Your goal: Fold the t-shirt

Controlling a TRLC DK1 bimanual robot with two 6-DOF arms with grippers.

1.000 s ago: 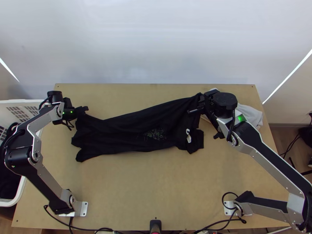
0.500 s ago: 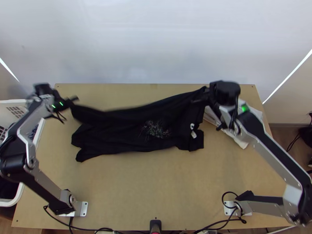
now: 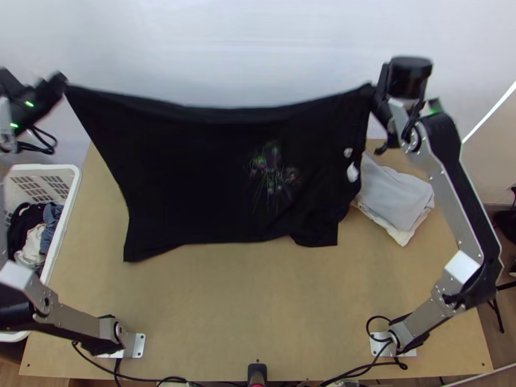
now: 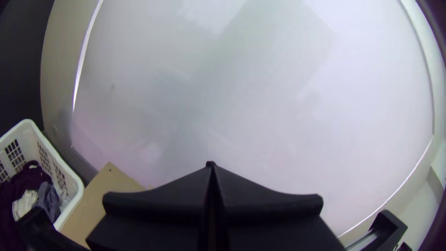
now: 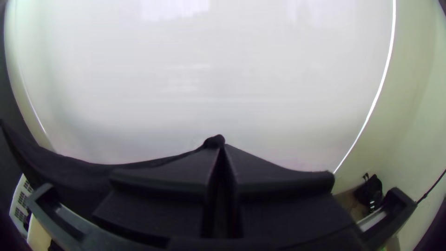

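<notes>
The black t-shirt (image 3: 187, 168) hangs raised between both grippers in the top view, its upper edge sagging slightly and its lower part down at the table. At its upper left corner is my left gripper (image 3: 63, 84), shut on the cloth. My right gripper (image 3: 374, 90) is shut on the upper right corner. A coloured print shows on the shirt's right half. In the left wrist view my left gripper (image 4: 211, 165) has its fingers together. From the right wrist view, cloth of the t-shirt (image 5: 93, 174) runs out of my right gripper (image 5: 222, 142).
A white laundry basket (image 3: 76, 187) with clothes in it stands at the table's left edge. Folded light grey and white cloths (image 3: 396, 197) lie on the table (image 3: 258, 309) at the right, below the right arm. A small black device (image 3: 257, 373) sits at the near edge.
Both grippers have risen toward the picture's top and spread apart, the left one farther left. The t-shirt's upper edge has come up with them, opening the shirt into a wide sheet.
</notes>
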